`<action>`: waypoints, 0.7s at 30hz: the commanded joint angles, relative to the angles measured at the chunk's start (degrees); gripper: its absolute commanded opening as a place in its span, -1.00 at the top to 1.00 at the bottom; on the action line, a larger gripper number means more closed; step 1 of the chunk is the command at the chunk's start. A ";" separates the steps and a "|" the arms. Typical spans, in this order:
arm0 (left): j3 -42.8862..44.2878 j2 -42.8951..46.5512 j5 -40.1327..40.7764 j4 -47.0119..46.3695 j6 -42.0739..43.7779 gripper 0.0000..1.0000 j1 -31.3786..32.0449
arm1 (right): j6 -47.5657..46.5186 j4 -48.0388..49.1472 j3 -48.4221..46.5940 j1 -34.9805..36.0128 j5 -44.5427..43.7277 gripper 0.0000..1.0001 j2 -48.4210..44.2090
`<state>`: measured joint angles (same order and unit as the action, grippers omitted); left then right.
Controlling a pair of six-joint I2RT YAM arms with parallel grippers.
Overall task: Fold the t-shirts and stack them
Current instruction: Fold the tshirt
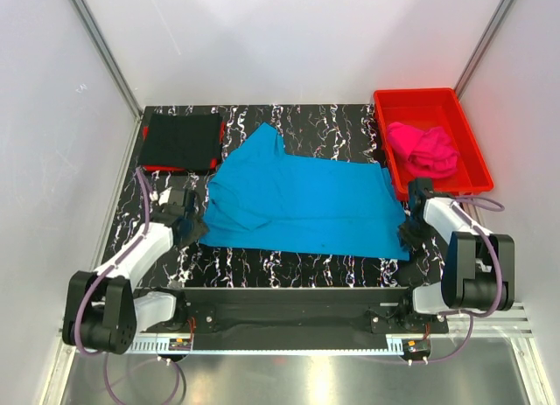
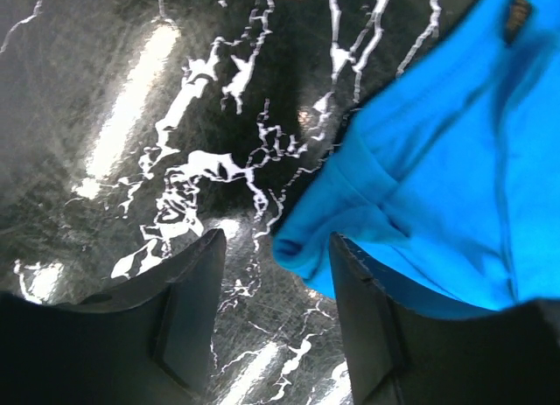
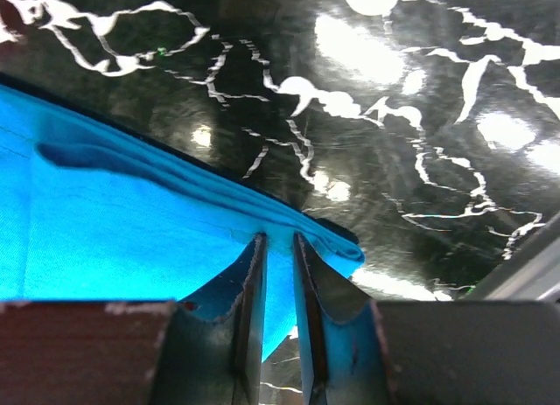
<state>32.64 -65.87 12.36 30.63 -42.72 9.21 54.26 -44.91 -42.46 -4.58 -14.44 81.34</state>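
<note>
One blue t-shirt (image 1: 297, 204), spread flat. Corner hem pinched tight in the right gripper (image 3: 278, 245). The left gripper (image 2: 276, 247) has jaws apart, with the rolled shirt edge lying between them, unclamped.

White walls (image 1: 289, 38) enclose a glossy black marbled table (image 1: 332, 129).

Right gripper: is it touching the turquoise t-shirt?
Touching. The right wrist view shows the right gripper closed on the folded edge of the turquoise t-shirt, with cloth pinched in the narrow slot between its two fingers.
</note>
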 commanded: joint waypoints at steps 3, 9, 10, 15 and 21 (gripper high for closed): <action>5.75 0.99 5.92 3.99 -2.28 -0.22 -0.25 | -5.46 4.27 1.85 -0.61 2.63 0.39 -4.69; 14.63 2.33 0.05 2.51 3.86 -0.29 -0.69 | -10.83 7.47 2.12 1.85 9.34 0.18 -17.25; 17.17 1.36 -4.84 1.37 5.44 -0.30 -0.86 | -12.76 7.38 1.59 2.46 9.08 0.12 -19.53; 21.06 -6.37 -15.87 -1.54 6.51 -0.26 -0.95 | -18.40 14.03 -1.66 10.26 16.70 -0.03 -22.98; 20.88 -11.65 -17.98 -4.62 7.47 -0.20 -0.95 | -22.87 23.79 -9.82 31.18 15.05 -0.08 -15.11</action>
<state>52.64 -75.94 -1.54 29.54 -37.06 8.49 36.67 -30.17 -46.44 19.97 -0.19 61.32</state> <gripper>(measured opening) 0.608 0.538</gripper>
